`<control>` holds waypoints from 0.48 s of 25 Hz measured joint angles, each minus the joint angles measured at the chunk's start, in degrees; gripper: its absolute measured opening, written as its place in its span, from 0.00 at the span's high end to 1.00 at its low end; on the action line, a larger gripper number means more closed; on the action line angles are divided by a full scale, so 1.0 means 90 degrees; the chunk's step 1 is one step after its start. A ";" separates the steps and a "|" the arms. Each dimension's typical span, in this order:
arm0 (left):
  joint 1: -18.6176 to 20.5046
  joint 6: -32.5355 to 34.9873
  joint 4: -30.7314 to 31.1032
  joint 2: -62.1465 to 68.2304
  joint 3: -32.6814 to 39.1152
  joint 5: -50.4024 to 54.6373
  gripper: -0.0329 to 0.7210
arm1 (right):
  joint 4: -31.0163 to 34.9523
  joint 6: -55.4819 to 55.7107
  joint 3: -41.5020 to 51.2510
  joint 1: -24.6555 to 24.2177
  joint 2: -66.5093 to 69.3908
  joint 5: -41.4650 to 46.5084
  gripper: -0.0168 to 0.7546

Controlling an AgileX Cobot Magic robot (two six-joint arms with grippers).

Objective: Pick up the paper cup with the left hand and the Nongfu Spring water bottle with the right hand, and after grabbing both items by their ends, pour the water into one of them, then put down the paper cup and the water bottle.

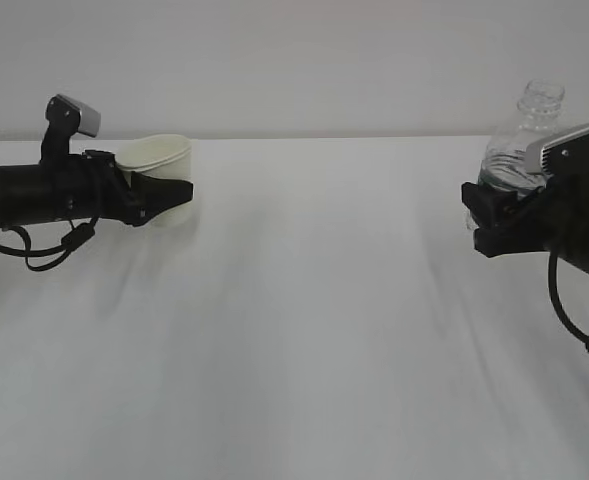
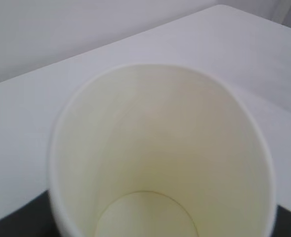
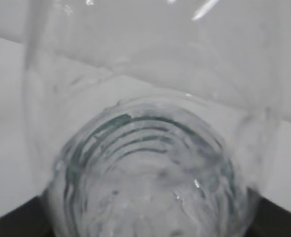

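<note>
At the left of the exterior frame, the left hand (image 1: 164, 195) clasps the paper cup (image 1: 159, 160) above the white table (image 1: 304, 300); the left wrist view shows its inside dry. At the far right, the right hand (image 1: 484, 225) grips the Nongfu Spring water bottle (image 1: 519, 150), neck uppermost and uncapped.

cup (image 1: 159, 160) left, bottle (image 1: 519, 150) right
</note>
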 joint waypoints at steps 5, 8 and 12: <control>-0.0357 -0.0186 0.0223 -0.0121 0.0000 -0.0086 0.35 | -0.0243 0.0019 0.0011 0.0000 -0.0251 0.0298 0.40; -0.0675 -0.0231 0.0280 -0.0188 0.0000 -0.0088 0.35 | -0.0350 0.0100 0.0011 0.0000 -0.0417 0.0420 0.40; -0.1165 -0.0242 0.0294 -0.0228 0.0000 -0.0102 0.35 | -0.0533 0.0195 0.0011 0.0000 -0.0595 0.0653 0.40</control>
